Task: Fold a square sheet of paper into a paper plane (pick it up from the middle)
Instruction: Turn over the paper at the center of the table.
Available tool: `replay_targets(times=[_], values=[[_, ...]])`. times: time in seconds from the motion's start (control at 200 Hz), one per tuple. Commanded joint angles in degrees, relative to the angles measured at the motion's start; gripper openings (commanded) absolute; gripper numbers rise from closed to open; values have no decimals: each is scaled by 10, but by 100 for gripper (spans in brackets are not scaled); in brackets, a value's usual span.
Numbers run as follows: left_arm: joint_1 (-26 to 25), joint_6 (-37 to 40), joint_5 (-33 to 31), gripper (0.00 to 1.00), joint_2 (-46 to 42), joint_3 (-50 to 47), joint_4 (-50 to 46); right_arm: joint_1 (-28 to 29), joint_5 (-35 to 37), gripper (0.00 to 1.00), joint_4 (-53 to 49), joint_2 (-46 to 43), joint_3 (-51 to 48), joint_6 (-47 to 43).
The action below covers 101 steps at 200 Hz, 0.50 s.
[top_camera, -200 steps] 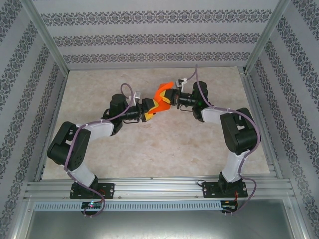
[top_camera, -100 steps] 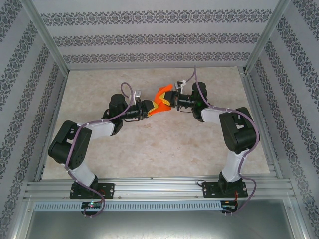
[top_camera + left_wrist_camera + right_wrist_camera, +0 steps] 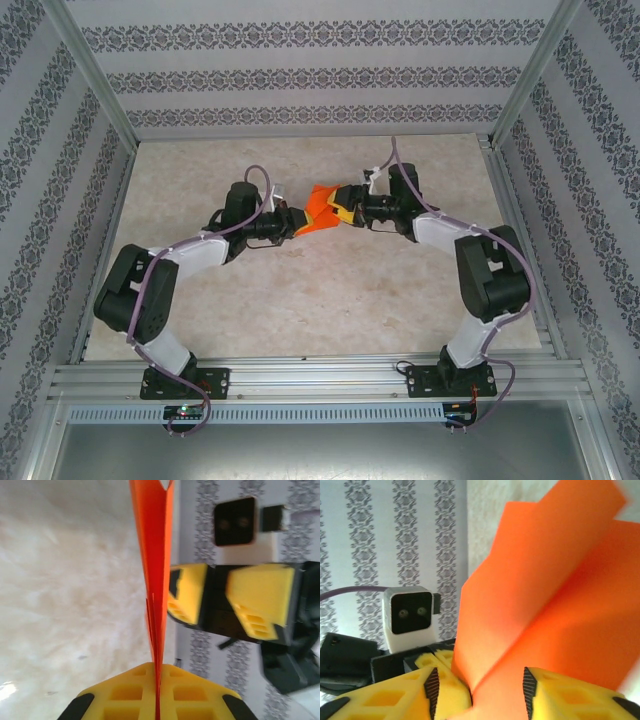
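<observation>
The orange-red sheet of paper (image 3: 323, 205) hangs in the air above the table's middle, folded into layers with a crease. My left gripper (image 3: 300, 222) is shut on its left end. In the left wrist view the paper (image 3: 155, 555) stands edge-on, pinched between the yellow fingers (image 3: 190, 690). My right gripper (image 3: 345, 208) faces it from the right with its jaws apart. In the right wrist view the paper's flaps (image 3: 545, 605) spread between my open right gripper (image 3: 479, 690), with neither pad pressing on them. The left gripper's fingertips (image 3: 442, 662) show just behind the fold.
The marbled table top (image 3: 330, 290) lies below both arms. Patterned walls (image 3: 300, 75) and metal frame posts (image 3: 95, 75) close in the back and sides. The right gripper (image 3: 215, 605) sits close to the right of the paper in the left wrist view.
My left gripper has shut on the paper. My right gripper has let go and opened. The paper now sits lower and flatter between the two grippers.
</observation>
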Motion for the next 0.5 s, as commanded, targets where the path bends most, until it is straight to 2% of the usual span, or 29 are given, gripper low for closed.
replay_targets(times=[0.0, 0.08, 0.155, 0.315, 0.42, 0.5], values=[[-1, 220, -149, 9, -50, 88, -331, -8, 74, 54, -148, -43, 21, -119], [-21, 287, -280, 9, -51, 147, -468, -6, 113, 58, -187, -58, 20, -143], [-44, 327, -406, 9, -44, 193, -556, -6, 143, 59, -209, -69, 17, -154], [-103, 354, -652, 9, 11, 282, -694, -5, 203, 60, -246, -83, 11, -161], [-134, 345, -762, 9, 64, 329, -759, -5, 234, 60, -257, -90, 2, -159], [-154, 336, -800, 9, 107, 350, -785, -7, 258, 61, -269, -96, -3, -156]])
